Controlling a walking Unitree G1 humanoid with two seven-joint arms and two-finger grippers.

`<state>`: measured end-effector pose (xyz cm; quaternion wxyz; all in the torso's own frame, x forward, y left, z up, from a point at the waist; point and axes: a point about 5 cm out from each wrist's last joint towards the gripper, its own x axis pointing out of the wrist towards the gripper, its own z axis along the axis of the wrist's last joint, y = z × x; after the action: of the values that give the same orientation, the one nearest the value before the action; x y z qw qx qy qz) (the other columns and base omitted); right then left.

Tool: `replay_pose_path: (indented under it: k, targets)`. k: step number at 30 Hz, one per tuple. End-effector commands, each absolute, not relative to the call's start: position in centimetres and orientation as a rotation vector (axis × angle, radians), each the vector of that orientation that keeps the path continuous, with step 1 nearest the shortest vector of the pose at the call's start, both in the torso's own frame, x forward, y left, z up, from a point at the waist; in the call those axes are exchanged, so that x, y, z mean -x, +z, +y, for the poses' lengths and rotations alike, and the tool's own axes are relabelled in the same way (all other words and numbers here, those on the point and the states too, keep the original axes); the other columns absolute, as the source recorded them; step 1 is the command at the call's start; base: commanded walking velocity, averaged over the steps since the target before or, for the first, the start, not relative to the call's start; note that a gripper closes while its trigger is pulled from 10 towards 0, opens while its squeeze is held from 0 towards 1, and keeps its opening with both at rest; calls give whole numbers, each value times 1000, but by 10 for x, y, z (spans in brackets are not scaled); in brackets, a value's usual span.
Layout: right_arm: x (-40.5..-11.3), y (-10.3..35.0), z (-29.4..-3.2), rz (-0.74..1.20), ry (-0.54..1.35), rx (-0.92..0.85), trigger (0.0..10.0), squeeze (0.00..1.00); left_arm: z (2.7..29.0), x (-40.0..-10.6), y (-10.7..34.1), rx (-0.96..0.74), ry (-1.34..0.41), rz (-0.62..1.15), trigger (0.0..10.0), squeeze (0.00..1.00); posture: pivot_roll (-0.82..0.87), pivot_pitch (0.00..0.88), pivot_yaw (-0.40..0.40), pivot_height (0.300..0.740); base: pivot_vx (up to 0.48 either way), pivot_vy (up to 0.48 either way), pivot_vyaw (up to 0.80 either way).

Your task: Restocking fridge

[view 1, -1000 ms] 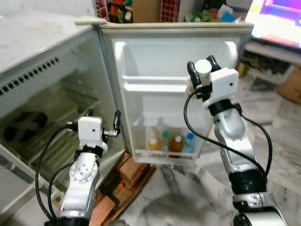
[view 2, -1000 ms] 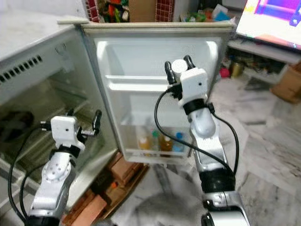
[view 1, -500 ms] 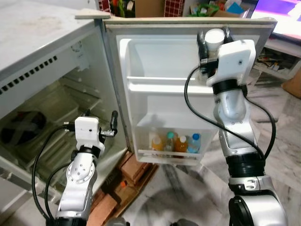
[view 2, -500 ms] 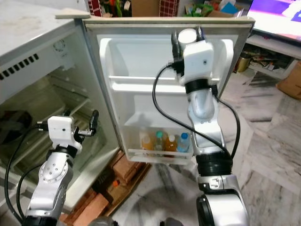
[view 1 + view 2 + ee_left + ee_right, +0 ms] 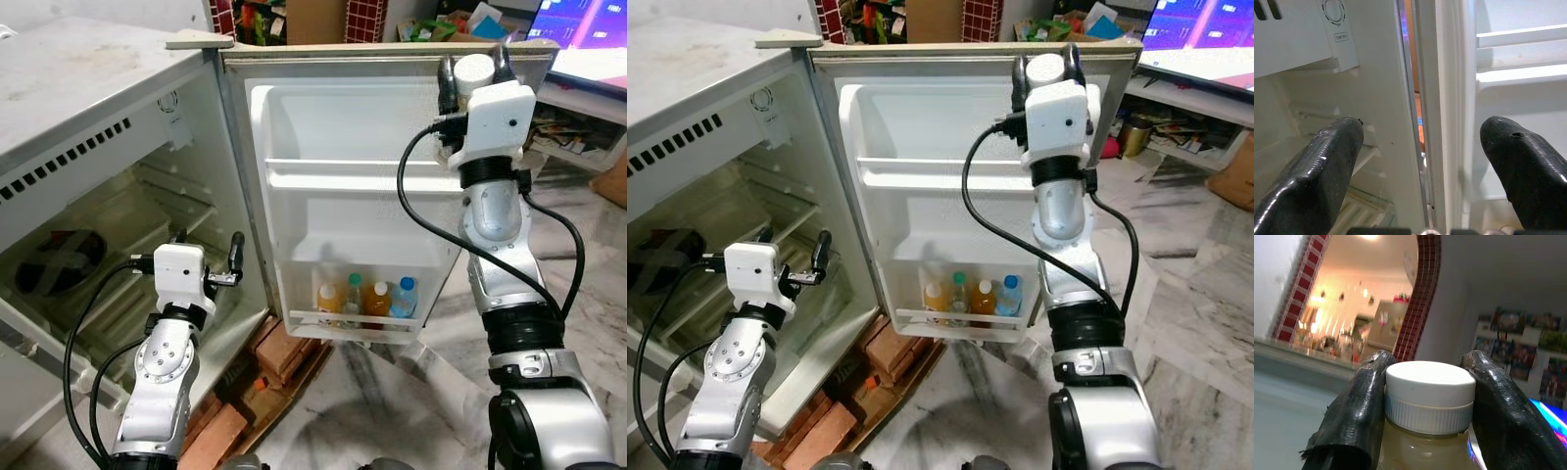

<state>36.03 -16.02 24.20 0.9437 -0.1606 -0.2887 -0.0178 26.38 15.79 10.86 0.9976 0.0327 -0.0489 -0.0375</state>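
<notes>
I see the right gripper (image 5: 473, 71) clamped on a white-capped bottle (image 5: 1428, 396) at the fridge door's (image 5: 353, 206) top edge; left gripper (image 5: 208, 257) spread wide, holding nothing.

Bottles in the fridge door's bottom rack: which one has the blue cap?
The rightmost bottle of the four in the door's bottom rack, nearest the door's free edge; two of the other bottles hold orange or amber drink with different caps.
</notes>
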Motion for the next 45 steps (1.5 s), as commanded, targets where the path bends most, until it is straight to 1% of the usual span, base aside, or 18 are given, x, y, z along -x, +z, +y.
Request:
replay_pose_path:
  k: [1, 4, 9, 17, 24, 25, 26, 28, 30, 38, 39, 40, 45]
  targets:
    - [-365, 259, -161, -647, -51, 310, 10000, 0, 158, -262, 111, -71, -76, -99, 10000, 0, 109, 49, 30, 740, 0, 0, 0]
    - [-372, 258, -157, -639, -32, 316, 10000, 0, 157, -259, 110, -72, -77, -97, 10000, 0, 119, 63, 27, 740, 0, 0, 0]
    - [-382, 269, -147, -671, -13, 321, 10000, 0, 155, -250, 108, -76, -74, -85, 10000, 0, 134, 79, 23, 740, 0, 0, 0]
    - [-387, 268, -147, -682, -29, 368, 10000, 0, 155, -245, 109, -86, -57, -86, 10000, 0, 150, 97, 10, 740, 0, 0, 0]
    - [-393, 242, -161, -532, -81, 339, 10000, 0, 162, -238, 106, -93, -25, -65, 10000, 0, 149, 106, 4, 740, 0, 0, 0]
    - [-394, 239, -168, -506, -111, 332, 10000, 0, 162, -238, 105, -96, -24, -62, 10000, 0, 148, 106, 4, 740, 0, 0, 0]
    - [-394, 239, -168, -506, -111, 332, 10000, 0, 162, -238, 105, -96, -24, -62, 10000, 0, 148, 106, 4, 740, 0, 0, 0]
    - [-395, 237, -184, -466, -187, 317, 10000, 0, 161, -239, 106, -97, -24, -63, 10000, 0, 147, 105, 6, 740, 0, 0, 0]
    - [-396, 237, -194, -444, -228, 276, 10000, 0, 161, -241, 107, -101, -23, -64, 10000, 0, 143, 102, 8, 740, 0, 0, 0]
    - [-398, 232, -211, -367, -289, 253, 10000, 0, 163, -244, 105, -129, -12, -42, 10000, 0, 139, 95, 12, 740, 0, 0, 0]
    - [-398, 230, -212, -351, -290, 242, 10000, 149, 162, -244, 105, -130, -13, -41, 10000, 0, 138, 94, 12, 740, 0, 0, 0]
    - [-399, 227, -213, -319, -286, 228, 10000, 1000, 162, -245, 105, -132, -15, -40, 10000, 0, 138, 92, 12, 740, 0, 0, 0]
    - [-400, 224, -214, -289, -293, 217, 10000, 1000, 162, -246, 104, -137, -17, -35, 10000, 0, 136, 88, 11, 740, 0, 0, 0]
